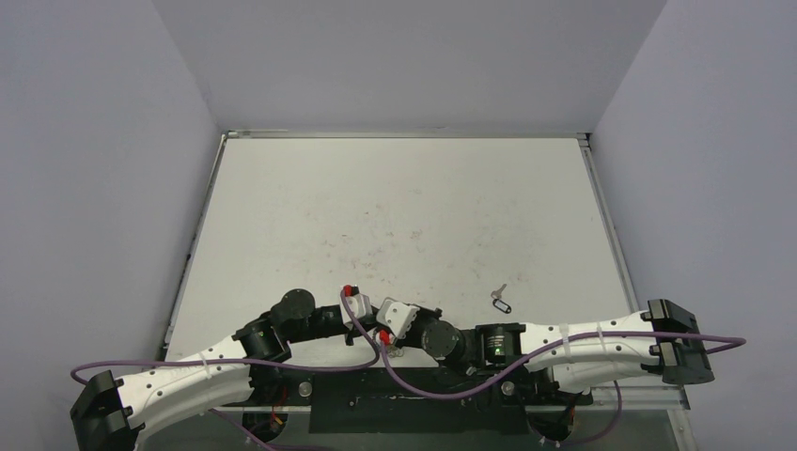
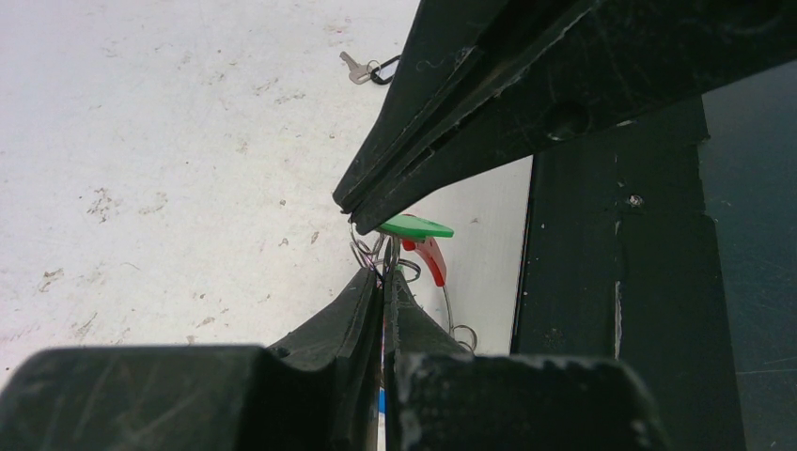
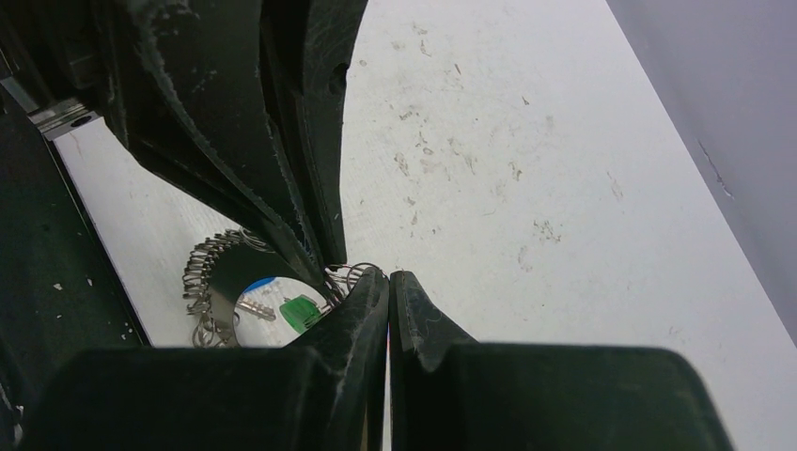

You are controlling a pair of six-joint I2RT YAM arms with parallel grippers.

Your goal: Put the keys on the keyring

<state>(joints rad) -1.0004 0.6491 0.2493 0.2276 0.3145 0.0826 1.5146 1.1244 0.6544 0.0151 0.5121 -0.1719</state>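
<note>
A white table, scuffed with faint brownish marks, sits boxed in by plain grey walls on three sides. Right of centre on it lies a black-framed key tag with what looks like a small silver key attached. A black plate runs along the near edge.

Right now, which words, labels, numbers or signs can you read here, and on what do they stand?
None can be read.
The right arm's black joint housing bears a greenish mark, too small to read.
The green plastic key head shows no print.
</note>
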